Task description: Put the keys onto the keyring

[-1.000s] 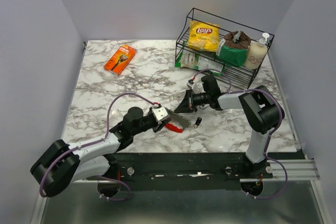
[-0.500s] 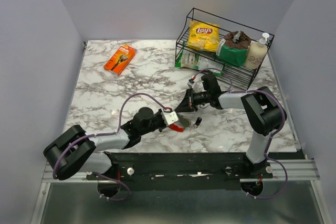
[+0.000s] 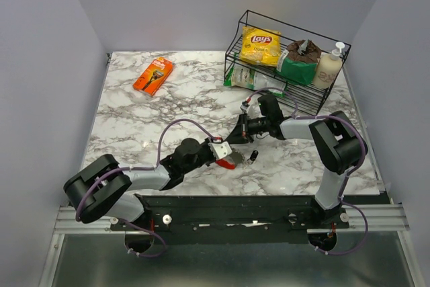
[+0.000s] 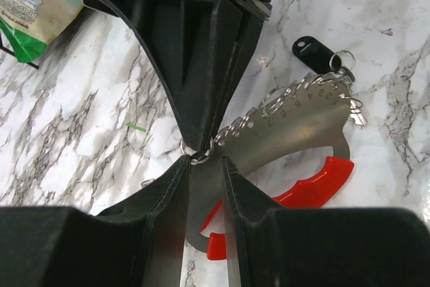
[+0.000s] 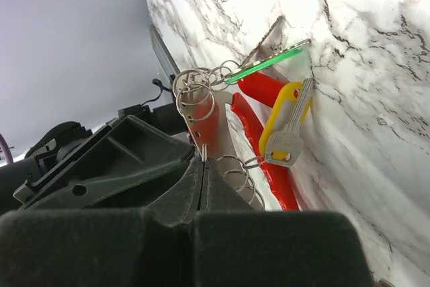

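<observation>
As the left gripper (image 4: 205, 167) is part open at the keyring (image 4: 295, 126), the right gripper (image 5: 203, 160) pinches a split ring (image 4: 199, 153).
Light, stiff, slick metal, likely best gripped on flat faces.

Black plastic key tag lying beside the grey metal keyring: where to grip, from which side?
Probably pinch the black plastic key tag across its long edges, coming straight down: it lies flat on the marble table with its body clear, while its ring end crowds the grey metal keyring.
</observation>
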Controlling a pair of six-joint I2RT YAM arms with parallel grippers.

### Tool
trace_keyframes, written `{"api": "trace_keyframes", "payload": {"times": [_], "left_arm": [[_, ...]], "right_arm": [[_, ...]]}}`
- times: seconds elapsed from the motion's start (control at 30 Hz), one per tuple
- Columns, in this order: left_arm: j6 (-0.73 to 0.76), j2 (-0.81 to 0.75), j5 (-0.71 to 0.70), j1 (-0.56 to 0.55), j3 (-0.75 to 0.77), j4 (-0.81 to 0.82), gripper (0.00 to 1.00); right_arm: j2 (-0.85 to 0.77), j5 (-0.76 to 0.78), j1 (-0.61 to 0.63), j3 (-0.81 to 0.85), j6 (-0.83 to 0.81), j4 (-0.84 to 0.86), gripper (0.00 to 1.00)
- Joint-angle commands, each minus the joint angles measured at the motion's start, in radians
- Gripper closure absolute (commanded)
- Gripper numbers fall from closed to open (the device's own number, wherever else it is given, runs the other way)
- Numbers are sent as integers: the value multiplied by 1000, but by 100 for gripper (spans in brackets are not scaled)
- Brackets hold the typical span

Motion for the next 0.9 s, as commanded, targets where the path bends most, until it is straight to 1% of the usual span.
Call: {"api": "trace_keyframes", "payload": {"times": [0.0, 0.17, 0.33, 0.37, 0.43, 0.6, 0.7, 0.73, 0.87], "left_arm": [[16, 25, -64, -10, 16, 75, 66], [21, 57, -64, -13, 27, 78, 66], [19, 74, -64, -21, 25, 109, 61], [21, 74, -90, -22, 25, 113, 60], [22, 82, -96, -27, 27, 132, 58], [27, 103, -135, -36, 27, 173, 57], [32, 119, -158, -44, 27, 199, 58], [32, 125, -171, -44, 27, 207, 58], [15, 116, -222, -45, 13, 204, 59]], "right_arm": [[-46, -21, -3, 13, -10, -7, 99], [-56, -29, -3, 18, -11, -7, 99], [-66, -34, -3, 23, -13, -12, 96], [-64, -38, -3, 21, -11, -12, 96], [-64, -40, -3, 21, -10, -12, 94], [-67, -46, -3, 24, -10, -13, 91], [-72, -46, -3, 23, -13, -12, 85], [-72, -43, -3, 19, -17, -12, 82], [-63, -21, -3, 1, -54, -13, 79]]}}
